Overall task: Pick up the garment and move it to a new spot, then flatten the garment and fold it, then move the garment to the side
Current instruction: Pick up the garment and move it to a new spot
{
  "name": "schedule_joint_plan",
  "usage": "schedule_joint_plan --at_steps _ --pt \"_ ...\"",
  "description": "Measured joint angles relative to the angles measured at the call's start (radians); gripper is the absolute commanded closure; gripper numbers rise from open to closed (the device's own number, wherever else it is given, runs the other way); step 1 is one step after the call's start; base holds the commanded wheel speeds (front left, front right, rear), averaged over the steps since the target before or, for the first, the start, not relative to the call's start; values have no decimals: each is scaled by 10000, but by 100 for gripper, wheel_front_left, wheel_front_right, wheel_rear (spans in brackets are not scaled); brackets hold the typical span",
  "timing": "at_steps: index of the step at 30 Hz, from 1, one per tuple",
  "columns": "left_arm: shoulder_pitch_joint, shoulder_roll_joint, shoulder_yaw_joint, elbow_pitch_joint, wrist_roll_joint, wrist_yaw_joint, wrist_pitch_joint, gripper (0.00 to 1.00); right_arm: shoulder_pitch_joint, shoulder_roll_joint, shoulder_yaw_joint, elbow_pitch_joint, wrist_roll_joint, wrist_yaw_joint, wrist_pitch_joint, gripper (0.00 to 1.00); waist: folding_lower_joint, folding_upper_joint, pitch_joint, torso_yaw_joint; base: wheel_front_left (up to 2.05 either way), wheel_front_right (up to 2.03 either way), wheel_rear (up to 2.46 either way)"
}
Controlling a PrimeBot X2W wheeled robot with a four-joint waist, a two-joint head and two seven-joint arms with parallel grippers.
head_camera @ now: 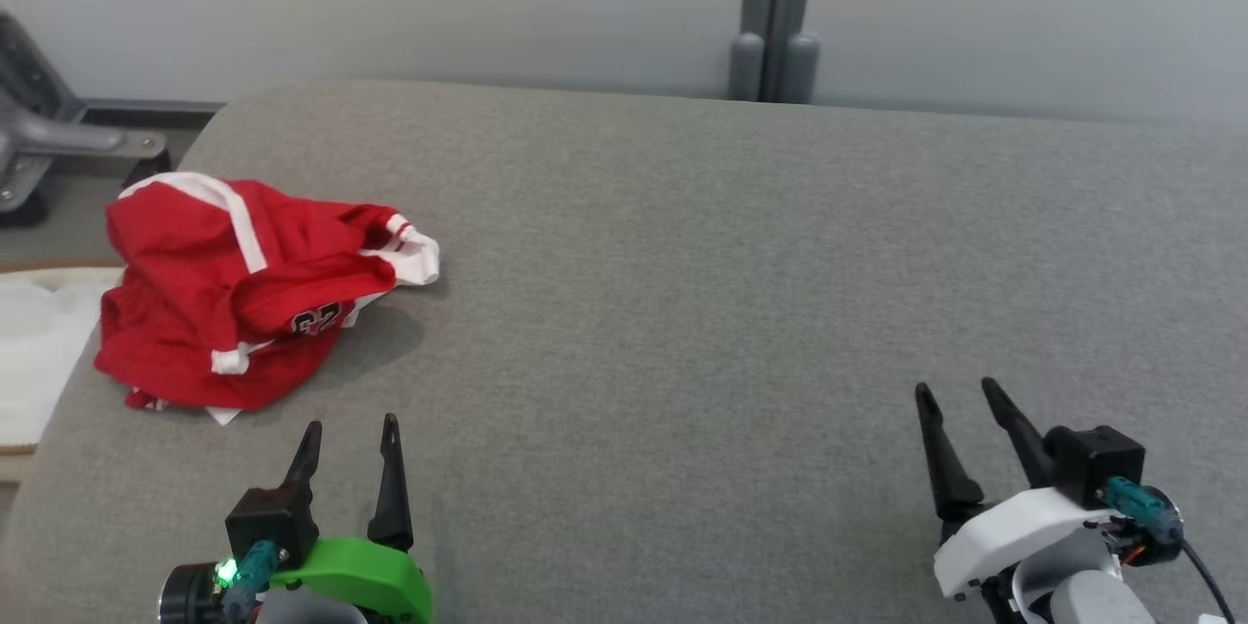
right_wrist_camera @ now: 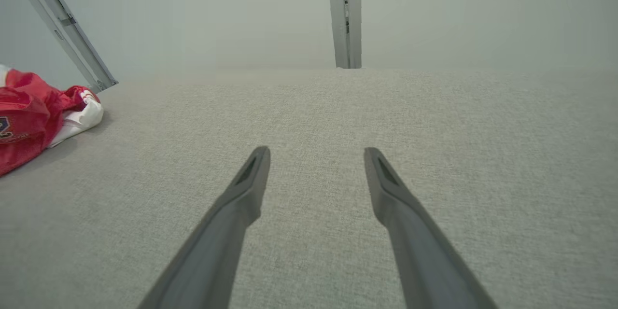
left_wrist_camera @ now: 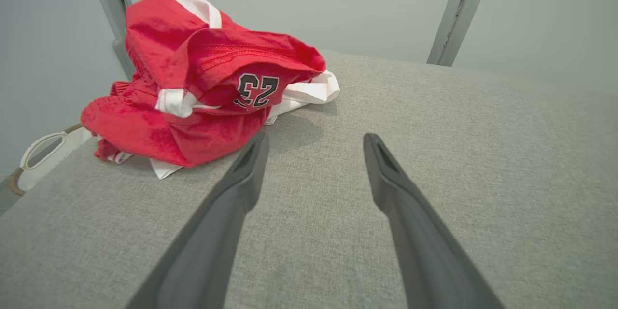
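You had the red garment point(head_camera: 244, 297) bunched in a heap at the left edge of the grey cushion point(head_camera: 702, 292), just ahead of your left gripper point(head_camera: 351, 423). That gripper and the right gripper point(head_camera: 955, 386) both stood with jaws spread and empty. The cloth looked light, limp and slick, so a pinch on a thick white-trimmed edge seemed your surest hold.

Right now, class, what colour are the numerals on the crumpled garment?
Black numerals, edged white; clearest in the left wrist view.
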Motion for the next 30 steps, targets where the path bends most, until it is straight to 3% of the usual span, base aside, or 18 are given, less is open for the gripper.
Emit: schedule_joint_plan --at_steps 16,23,26,30 --pt "548 -63 1478 178 915 -10 -305 0 -504 -13 1751 520 -807 6 -322 0 0 0 425 2416 0 0 0" --pt "368 -90 2050 224 796 -370 -364 0 -629 -196 2017 579 -1057 6 -387 0 0 0 890 2593 0 0 0" --pt "-218 -92 2102 326 393 -752 -364 0 -852 -355 2034 523 -1087 6 -387 0 0 0 1193 2475 0 0 0" --pt "-1250 -94 2349 472 347 -940 -366 0 -1132 -560 2098 387 -1131 6 -389 0 0 0 1674 2256 0 0 0"
